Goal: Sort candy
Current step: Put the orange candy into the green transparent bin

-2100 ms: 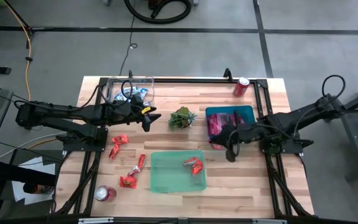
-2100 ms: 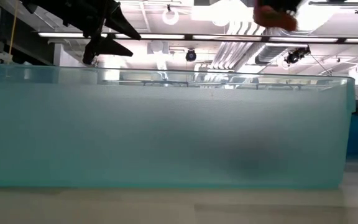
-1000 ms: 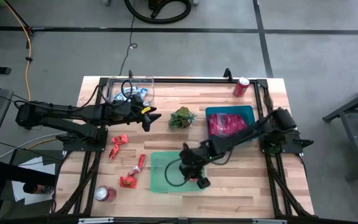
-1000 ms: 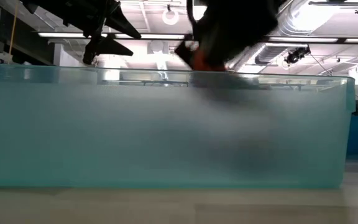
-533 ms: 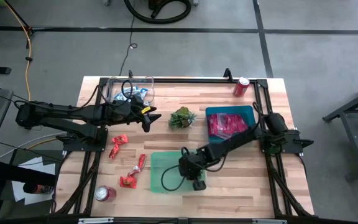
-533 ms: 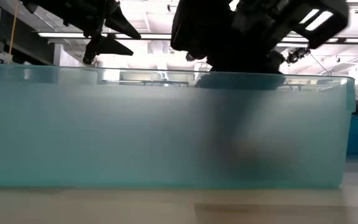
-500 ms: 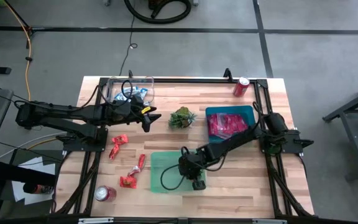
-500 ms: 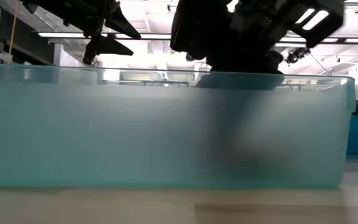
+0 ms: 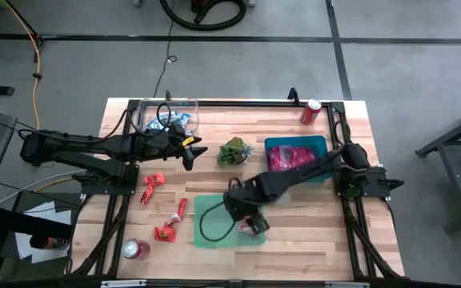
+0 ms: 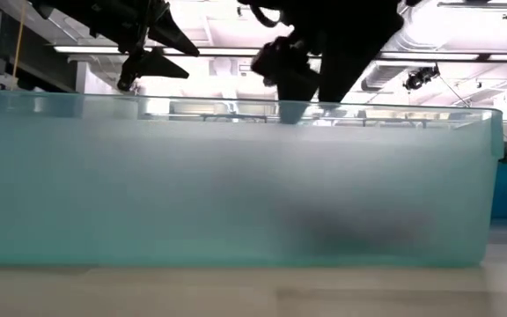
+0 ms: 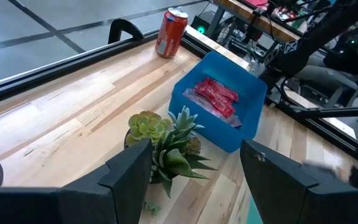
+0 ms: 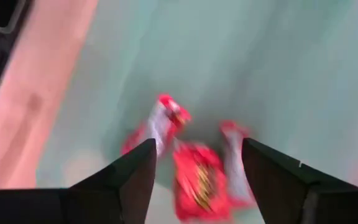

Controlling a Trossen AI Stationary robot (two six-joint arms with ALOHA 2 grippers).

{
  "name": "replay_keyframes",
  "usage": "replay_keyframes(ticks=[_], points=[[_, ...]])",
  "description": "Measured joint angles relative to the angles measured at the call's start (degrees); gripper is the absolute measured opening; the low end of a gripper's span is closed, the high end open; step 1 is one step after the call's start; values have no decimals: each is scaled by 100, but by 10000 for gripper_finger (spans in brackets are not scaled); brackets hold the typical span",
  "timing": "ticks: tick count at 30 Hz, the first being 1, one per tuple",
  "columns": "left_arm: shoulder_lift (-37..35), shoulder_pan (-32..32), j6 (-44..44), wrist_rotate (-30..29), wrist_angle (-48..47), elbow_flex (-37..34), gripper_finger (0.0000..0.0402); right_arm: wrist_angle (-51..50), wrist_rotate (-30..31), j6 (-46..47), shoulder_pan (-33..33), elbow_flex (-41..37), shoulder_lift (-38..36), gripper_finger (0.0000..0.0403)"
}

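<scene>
Wooden bench (image 9: 294, 240), viewed from above. Right claw (image 9: 246, 220) hangs over the green tray (image 9: 206, 210), fingers spread and empty, three red-orange candies (image 12: 194, 165) directly beneath it. Left claw (image 9: 189, 152), also spread, waits at ten o'clock. Loose red candy (image 9: 166, 218) lies at nine o'clock, long axis roughly twelve-to-six, nearer the left arm. Pink candy fills the blue bin (image 9: 318, 144) at two o'clock.

Workshop or robotics lab: grey concrete floor (image 9: 238, 68) with dark seams, wood-top table (image 9: 214, 176) on black frame, orange cable (image 9: 34, 56), ceiling strip lights (image 10: 104, 49) and exposed ducts (image 10: 324, 75) overhead.
</scene>
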Motion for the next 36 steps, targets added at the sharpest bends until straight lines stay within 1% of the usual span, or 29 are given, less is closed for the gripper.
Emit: replay_keyframes(ticks=[4,6,8,11,14,17,20,21,23,25,28,30,32,34,36], points=[[-1,0,2,-17,1,0,232,-1165,263,-124,-268,424,-82,237],[-2,0,2,-22,0,0,232,-1377,393,-46,-395,358,-296,238],[-1,-1,-17,-28,5,0,232,-1463,458,70,-502,91,-620,238],[0,-2,-17,-31,7,0,232,-1467,668,359,-611,-584,-1275,238],[0,-2,-17,-28,9,0,232,-1403,1028,893,-668,-1444,-2160,238],[0,0,-46,-28,15,0,232,-1108,1411,1792,-682,-2383,-3142,238],[4,0,-412,151,-205,192,232,-587,1661,2949,-679,-3272,-4109,238],[4,2,-439,272,-504,384,232,-389,1700,3320,-679,-3545,-4387,238],[37,3,-384,393,-1456,878,231,94,1710,3928,-679,-4058,-4883,238],[206,3,-432,376,-2745,1393,230,553,1768,4313,-679,-4502,-5281,238],[559,83,-861,428,-4565,1940,230,1135,1916,4656,-679,-5073,-5643,238],[802,122,-1262,692,-5408,2035,230,1526,1988,4794,-687,-5378,-5771,238],[1080,124,-1552,1056,-6019,1955,229,1881,2016,4841,-696,-5625,-5800,238],[1347,93,-1624,1315,-6321,1813,229,2154,2018,4832,-696,-5786,-5789,238],[1622,26,-1680,1397,-6435,1613,229,2410,2016,4829,-696,-5896,-5754,238]])
